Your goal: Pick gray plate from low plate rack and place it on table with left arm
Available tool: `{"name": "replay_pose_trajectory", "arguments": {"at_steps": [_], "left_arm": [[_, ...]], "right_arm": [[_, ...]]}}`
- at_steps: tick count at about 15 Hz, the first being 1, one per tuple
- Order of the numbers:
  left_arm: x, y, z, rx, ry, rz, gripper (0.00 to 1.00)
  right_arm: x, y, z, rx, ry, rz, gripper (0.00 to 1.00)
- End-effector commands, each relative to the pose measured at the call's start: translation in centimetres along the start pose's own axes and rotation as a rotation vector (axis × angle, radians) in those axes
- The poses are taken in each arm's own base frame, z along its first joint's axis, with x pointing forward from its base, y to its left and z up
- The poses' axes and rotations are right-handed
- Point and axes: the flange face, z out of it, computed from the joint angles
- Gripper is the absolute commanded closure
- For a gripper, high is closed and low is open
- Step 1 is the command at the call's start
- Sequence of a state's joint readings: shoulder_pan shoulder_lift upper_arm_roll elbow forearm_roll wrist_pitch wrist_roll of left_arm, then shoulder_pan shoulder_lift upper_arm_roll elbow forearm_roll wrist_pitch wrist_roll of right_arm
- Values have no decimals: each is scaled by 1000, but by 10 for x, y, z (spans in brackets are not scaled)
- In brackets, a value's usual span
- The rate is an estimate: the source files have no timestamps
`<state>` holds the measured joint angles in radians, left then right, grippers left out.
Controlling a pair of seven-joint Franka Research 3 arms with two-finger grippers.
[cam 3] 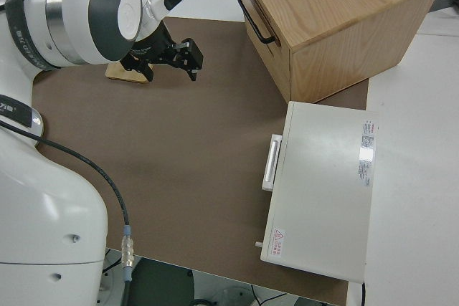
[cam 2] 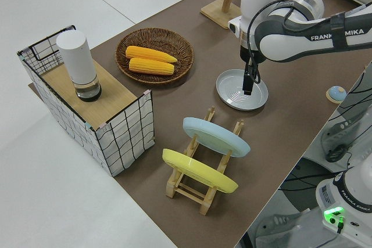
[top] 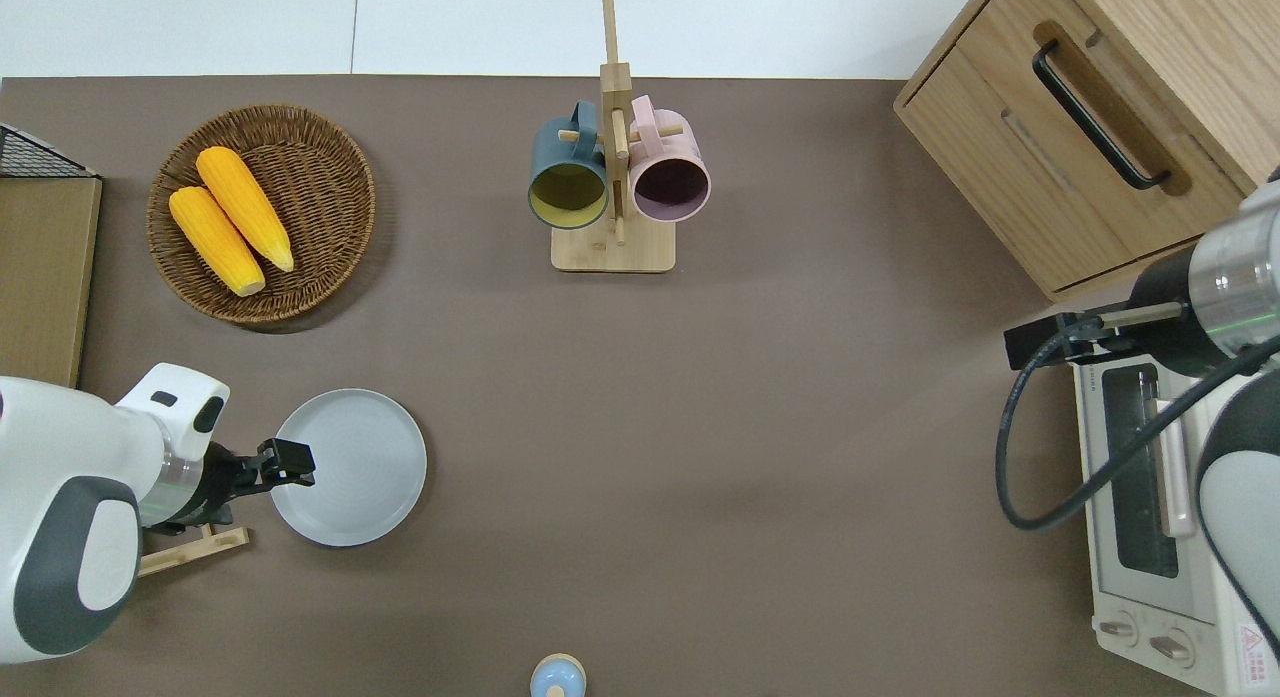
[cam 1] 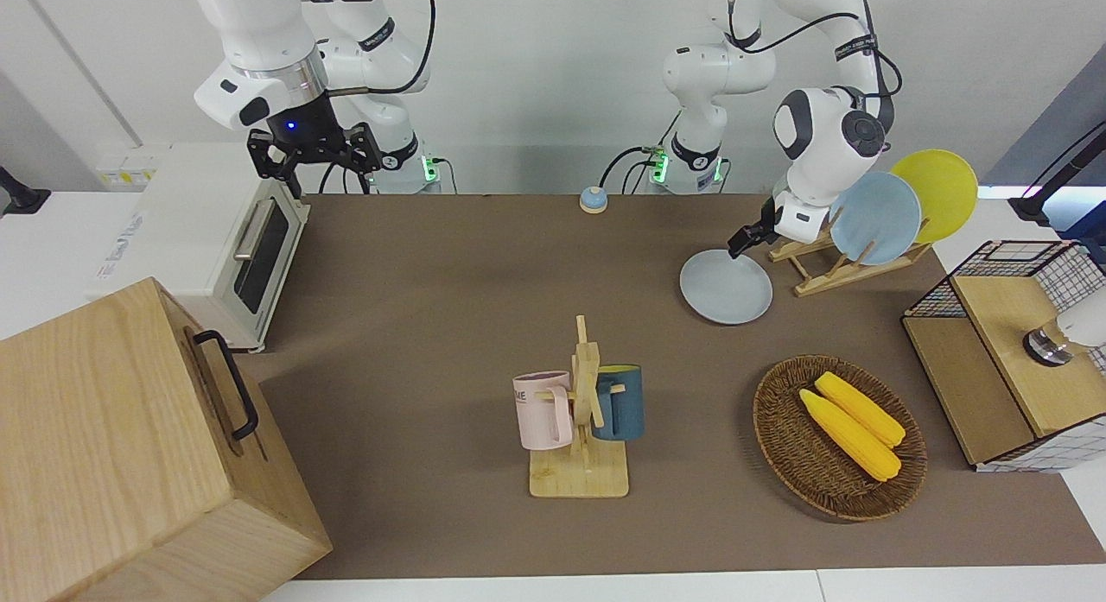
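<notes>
The gray plate (cam 1: 726, 288) lies flat on the brown table (cam 1: 449, 308), beside the low plate rack (cam 1: 821, 269) on the side toward the right arm's end; it also shows in the overhead view (top: 350, 467) and the left side view (cam 2: 241, 90). My left gripper (cam 1: 741, 241) is over the plate's rim nearest the rack, seen also in the overhead view (top: 295, 462) and the left side view (cam 2: 247, 85). It is open and no longer grips the rim. The right arm is parked, its gripper (cam 1: 315, 157) open.
The rack still holds a light blue plate (cam 1: 874, 218) and a yellow plate (cam 1: 937, 192). A wicker basket (cam 1: 838, 438) with corn and a mug stand (cam 1: 583, 429) stand farther from the robots. A wire-sided box (cam 1: 1002, 351), toaster oven (cam 1: 216, 239) and wooden cabinet (cam 1: 112, 446) flank the table.
</notes>
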<state>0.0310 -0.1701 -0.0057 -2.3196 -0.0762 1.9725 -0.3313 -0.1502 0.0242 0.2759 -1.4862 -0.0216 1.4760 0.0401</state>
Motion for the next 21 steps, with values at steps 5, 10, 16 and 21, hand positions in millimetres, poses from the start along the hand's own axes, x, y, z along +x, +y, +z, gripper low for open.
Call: {"name": "replay_pose_trajectory", "arguments": {"at_steps": [5, 10, 16, 21], "left_arm": [[13, 0, -98, 110, 101, 22, 11], [2, -15, -184, 93, 103, 58, 44], [-14, -23, -235, 92, 92, 256, 13], [-14, -4, -228, 51, 88, 239, 7]], "right_arm": [[-2, 2, -4, -1, -4, 15, 17], [-2, 2, -4, -2, -2, 15, 17], [-2, 1, -4, -1, -4, 14, 17], [-2, 1, -4, -1, -2, 14, 17]]}}
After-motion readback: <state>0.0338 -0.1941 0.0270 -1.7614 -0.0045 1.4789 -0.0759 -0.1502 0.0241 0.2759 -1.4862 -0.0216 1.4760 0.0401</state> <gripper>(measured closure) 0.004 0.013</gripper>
